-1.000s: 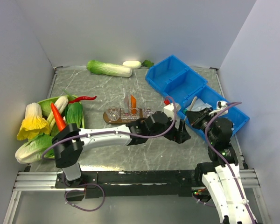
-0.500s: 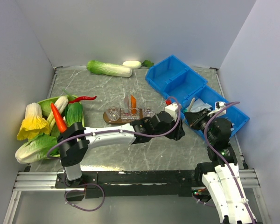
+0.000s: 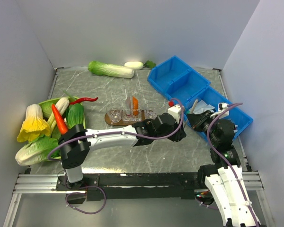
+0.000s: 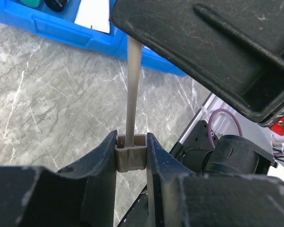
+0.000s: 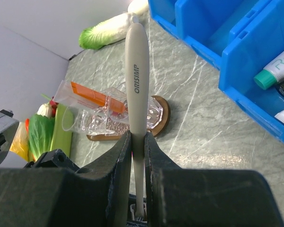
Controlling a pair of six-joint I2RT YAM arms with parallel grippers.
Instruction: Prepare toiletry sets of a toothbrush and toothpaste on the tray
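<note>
right claw: right gripper [image 5: 137, 142] clenched on the thin beige-white plastic toothbrush [image 5: 135, 85], gripping low on the handle. The rounded handle end points to 12 o'clock in its wrist view.
writing on brush: "ORISIMP", dark letters running along the handle just above the jaws.
left claw: left gripper [image 4: 131, 152] grasping the same toothbrush, with both jaws pressed against the squarish block at its other end. The shaft runs to 12 o'clock in its wrist view and goes behind a black housing.
where brush is: in the air, held at both ends between the two claws. That is at 3 o'clock from the tray, just beside the near bin, and not on the tray.
tray: flat dark-brown wooden oblong tray [image 3: 109, 122] near table centre, at 9 o'clock from the claws and apart from them. Clear plastic cups [image 3: 113, 113] stand in a row on it.
toothpaste: small orange tapering tube of toothpaste [image 3: 135, 103], standing in a middle cup on the tray.
bins: blue plastic bins [image 3: 180, 80] at 2 o'clock on the table.
bin labels: white tube with teal cap [image 5: 274, 68] in the near bin. It reads "RO", rest cut off by the frame edge. A black cap lies beside it.
veg: green curved-rim dish [image 3: 44, 105] at 9 o'clock, piled with toy vegetables. A long green-white cabbage [image 3: 111, 69] lies at 12 o'clock by the back wall.
surface: grey marble-pattern table [image 3: 109, 161].
</note>
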